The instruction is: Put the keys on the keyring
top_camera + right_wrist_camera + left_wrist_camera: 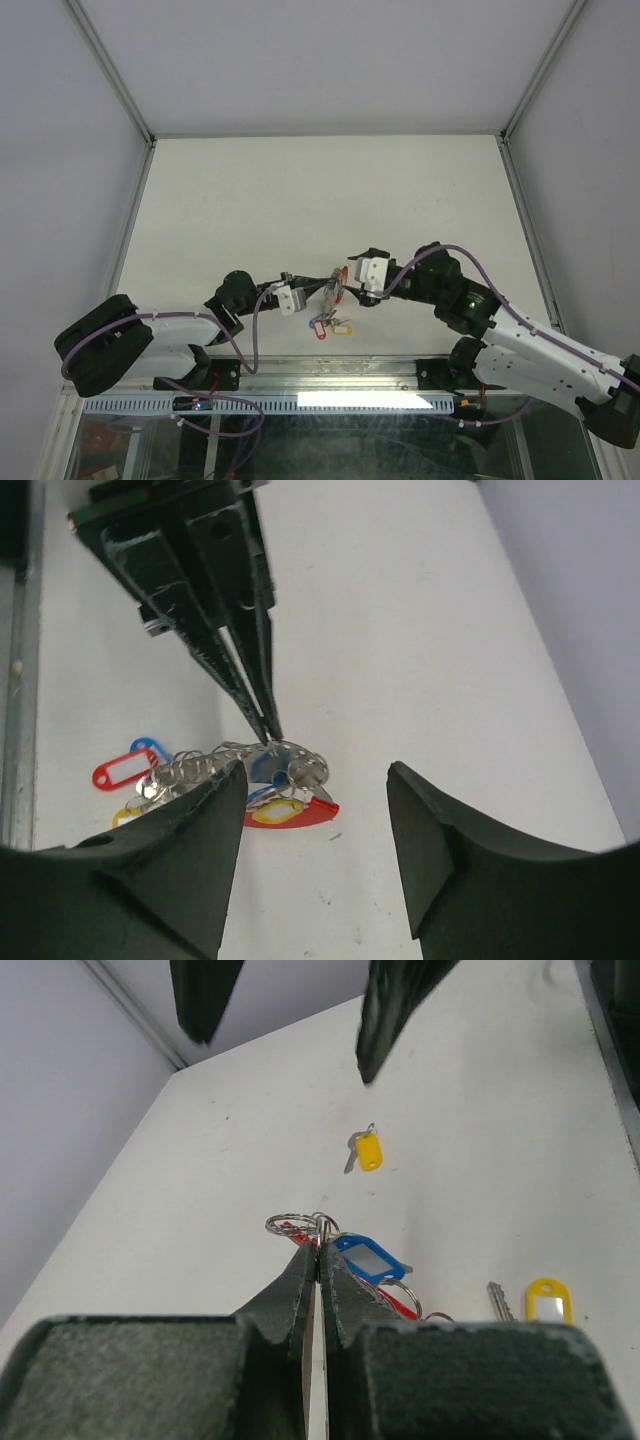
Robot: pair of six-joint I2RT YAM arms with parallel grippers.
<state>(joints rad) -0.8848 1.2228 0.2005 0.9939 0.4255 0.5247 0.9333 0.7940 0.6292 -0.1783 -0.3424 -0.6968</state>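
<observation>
While the left gripper pinches the bunched silvery metal keys with blue, red and yellow plastic tags, fingers pressed together, the right gripper hangs spread just beside that bunch.

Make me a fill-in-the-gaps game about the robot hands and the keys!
The left hand is ___. The right hand is ___. The tag beside the left hand's tips is ___. The key lying alone has a ___ tag.
Missing words: shut, open, blue, yellow.
</observation>
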